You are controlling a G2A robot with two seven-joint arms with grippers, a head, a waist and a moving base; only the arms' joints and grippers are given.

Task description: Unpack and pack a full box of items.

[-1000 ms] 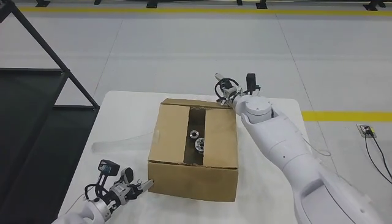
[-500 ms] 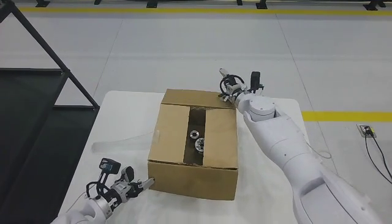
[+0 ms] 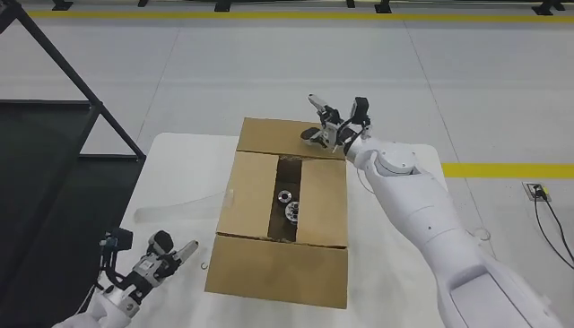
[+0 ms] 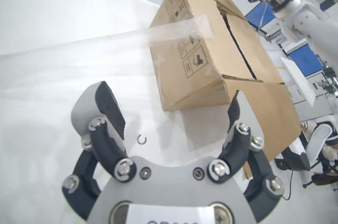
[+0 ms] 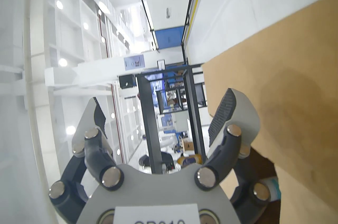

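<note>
The right gripper hung over the far right corner of the box, its fingers spread wide and holding nothing; its own wrist view showed one finger pad in front of the brown far flap, though whether pad and cardboard touched could not be told. The left gripper sat low over the table just off the box's near left corner, also wide open and empty. The box stood in the middle of the table, its far flap and near flap folded outward, while the two long side flaps lay across the top with a dark gap between them. Through that gap the top view showed two small round metal parts inside. The left wrist view caught the box's left wall with printed handling symbols, a strip of clear tape reaching from that wall out over the table, and a small C-shaped ring lying on the white surface between the left gripper's fingers. From above, the tape showed as a faint pale band left of the box.
</note>
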